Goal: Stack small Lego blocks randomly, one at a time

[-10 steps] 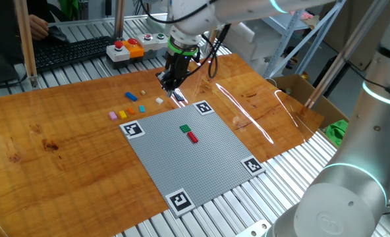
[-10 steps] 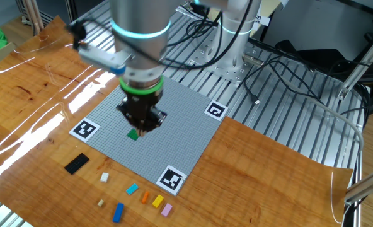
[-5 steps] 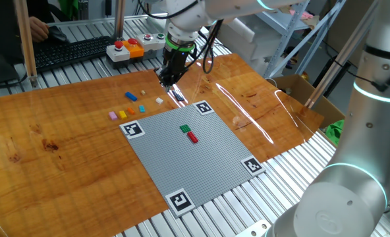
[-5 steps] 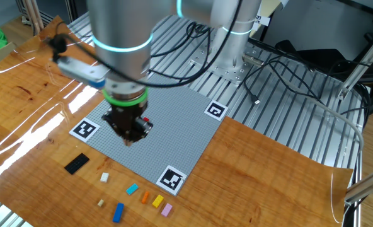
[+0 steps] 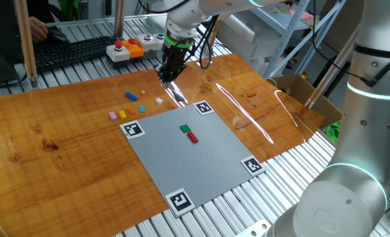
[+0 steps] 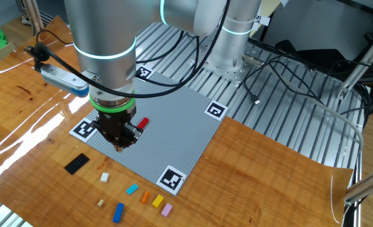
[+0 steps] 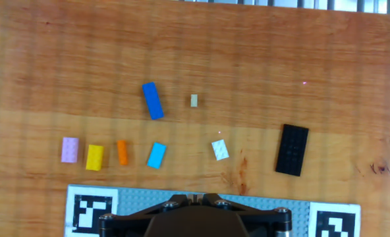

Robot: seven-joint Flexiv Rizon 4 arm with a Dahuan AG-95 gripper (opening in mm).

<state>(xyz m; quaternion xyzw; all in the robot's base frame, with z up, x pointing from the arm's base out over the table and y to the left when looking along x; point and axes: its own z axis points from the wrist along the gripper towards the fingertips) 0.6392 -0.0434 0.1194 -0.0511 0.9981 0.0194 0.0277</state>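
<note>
Moved since a second ago: gripper (image 6: 119,144) has travelled off the middle of the grey baseplate (image 6: 174,132) toward its edge by the loose bricks; the green brick (image 5: 186,128) and red brick (image 5: 192,137) have stayed on the plate.
Claw state: closed and empty. The fingertips are hidden in the hand view but look shut together in the fixed views; nothing shows between them.
Loose bricks: on the wood just past the plate edge, a row of pink brick (image 7: 70,149), yellow brick (image 7: 95,157), orange brick (image 7: 122,152), cyan brick (image 7: 157,155) and whitish brick (image 7: 219,149); beyond them the blue brick (image 7: 152,101) and a tiny tan piece (image 7: 194,100). A black plate (image 7: 292,149) lies off to one side.
Relative to claw: the cyan and whitish bricks lie nearest, just ahead of the hand; the rest are farther out.
Handling, as a judgement: light, stiff, smooth plastic that is likely to skid if nudged; best pinched across the long flat sides, squarely.
</note>
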